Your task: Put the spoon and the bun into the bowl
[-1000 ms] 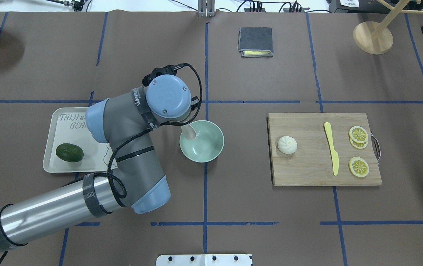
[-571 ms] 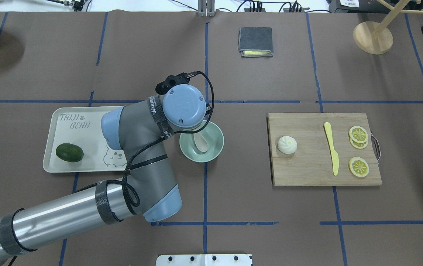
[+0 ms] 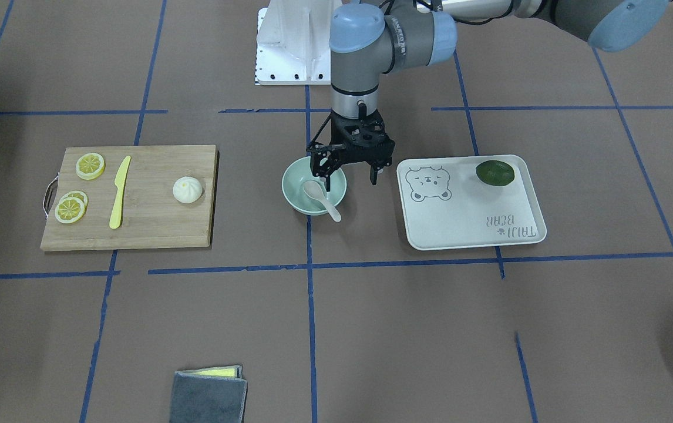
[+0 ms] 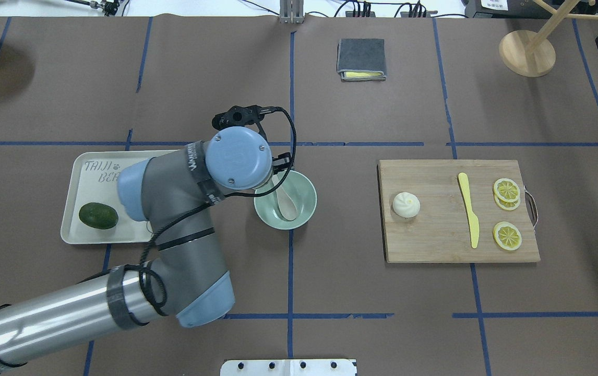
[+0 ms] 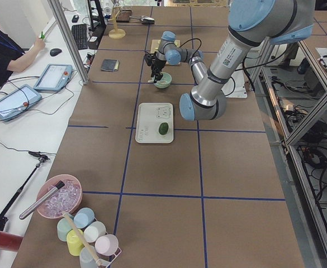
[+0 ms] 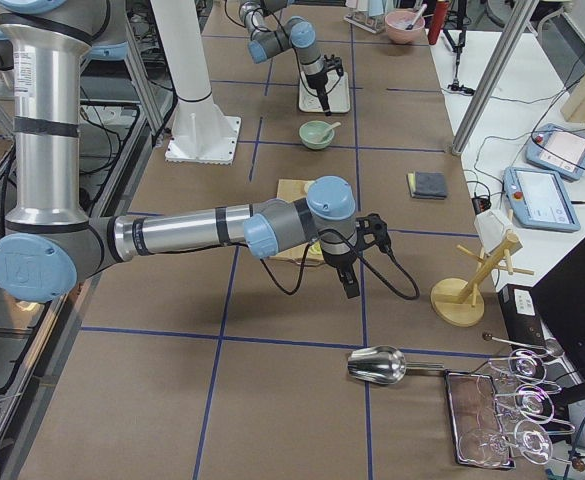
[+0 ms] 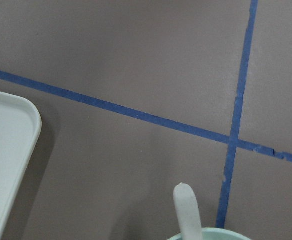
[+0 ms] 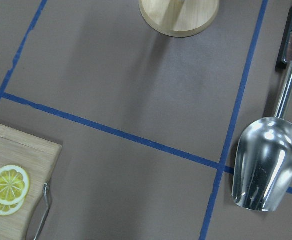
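Observation:
The pale spoon (image 3: 316,191) lies in the mint-green bowl (image 3: 290,198), its handle resting over the rim on the operators' side. In the overhead view the spoon (image 4: 287,206) lies across the middle of the bowl (image 4: 306,199). My left gripper (image 3: 350,180) hangs open and empty just above the bowl's tray-side edge; the wrist hides it from overhead. The left wrist view shows only the spoon's handle tip (image 7: 184,206). The white bun (image 4: 406,204) sits on the wooden cutting board (image 4: 434,240). My right gripper (image 6: 350,278) hovers past the board's end; I cannot tell if it is open.
A yellow knife (image 4: 469,210) and lemon slices (image 4: 506,190) lie on the board. A white tray (image 4: 95,172) with an avocado (image 4: 98,215) is left of the bowl. A folded grey cloth (image 4: 361,59), a wooden stand (image 4: 527,52) and a metal scoop (image 8: 266,165) lie farther off.
The left gripper carried the spoon over the bowl and let it go; the spoon now lies in the bowl. The left wrist has since shifted back toward the tray.

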Tool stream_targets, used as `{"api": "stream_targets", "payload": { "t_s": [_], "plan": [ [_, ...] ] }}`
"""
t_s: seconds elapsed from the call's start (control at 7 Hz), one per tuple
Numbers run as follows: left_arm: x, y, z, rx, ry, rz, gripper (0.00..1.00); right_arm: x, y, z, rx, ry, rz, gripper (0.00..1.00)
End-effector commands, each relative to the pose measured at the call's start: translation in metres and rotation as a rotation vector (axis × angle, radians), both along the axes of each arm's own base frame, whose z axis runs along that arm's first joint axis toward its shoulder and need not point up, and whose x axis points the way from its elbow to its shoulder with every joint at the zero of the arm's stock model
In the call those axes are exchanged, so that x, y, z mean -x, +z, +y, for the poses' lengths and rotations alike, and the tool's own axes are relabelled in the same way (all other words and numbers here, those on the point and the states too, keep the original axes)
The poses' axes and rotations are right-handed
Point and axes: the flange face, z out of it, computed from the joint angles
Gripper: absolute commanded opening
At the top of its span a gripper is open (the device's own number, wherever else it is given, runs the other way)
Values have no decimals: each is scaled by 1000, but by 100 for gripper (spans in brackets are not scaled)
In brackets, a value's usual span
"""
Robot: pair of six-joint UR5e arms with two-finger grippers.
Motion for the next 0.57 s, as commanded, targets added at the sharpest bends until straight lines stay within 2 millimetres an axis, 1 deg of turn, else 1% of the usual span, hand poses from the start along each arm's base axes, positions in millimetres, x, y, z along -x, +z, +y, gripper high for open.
{"api": "stream_targets", "payload": {
  "t_s": [0.0,0.14,0.29,0.43],
  "plan": [
    [100,20,-33,-226,193,-101,100,16,-32,3,-59,-69,-121,100],
    [161,41,-69,-291,283,-151,100,25,-52,-1,-17,-70,-217,100],
    [226,71,-99,-278,325,-158,100,50,-106,-8,15,-35,-257,100],
    [311,115,-126,-286,384,-165,100,92,-149,-10,35,-9,-251,100]
  ]
}}
